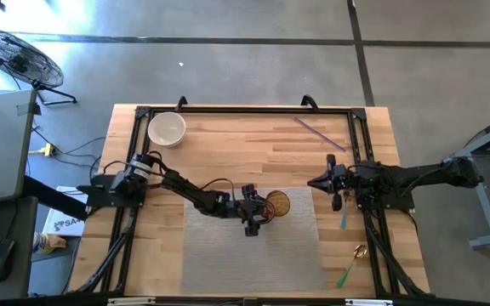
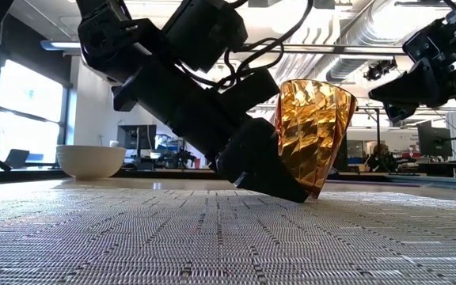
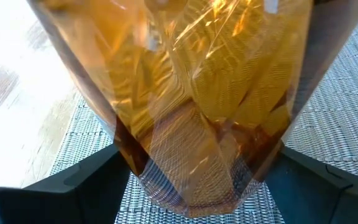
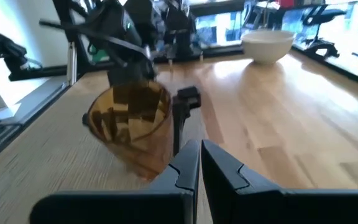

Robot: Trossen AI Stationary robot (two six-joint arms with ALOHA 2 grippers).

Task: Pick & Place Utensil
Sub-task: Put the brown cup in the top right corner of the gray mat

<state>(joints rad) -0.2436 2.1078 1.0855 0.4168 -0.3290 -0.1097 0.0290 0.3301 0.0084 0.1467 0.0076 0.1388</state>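
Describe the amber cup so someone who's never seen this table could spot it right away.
Find the grey woven mat on the wooden table. At the mat's far edge, the left gripper grips the amber cup. It is the only translucent, faceted orange thing there, unlike the plain white bowl in the corner.

Wooden table (image 1: 228,144) under grey mat (image 1: 228,255), bowl (image 1: 167,129)

Around the amber cup (image 1: 278,203), the woven mat (image 1: 219,255) lies open toward the camera side; the left arm (image 1: 190,191) blocks the bowl (image 1: 167,129) side.
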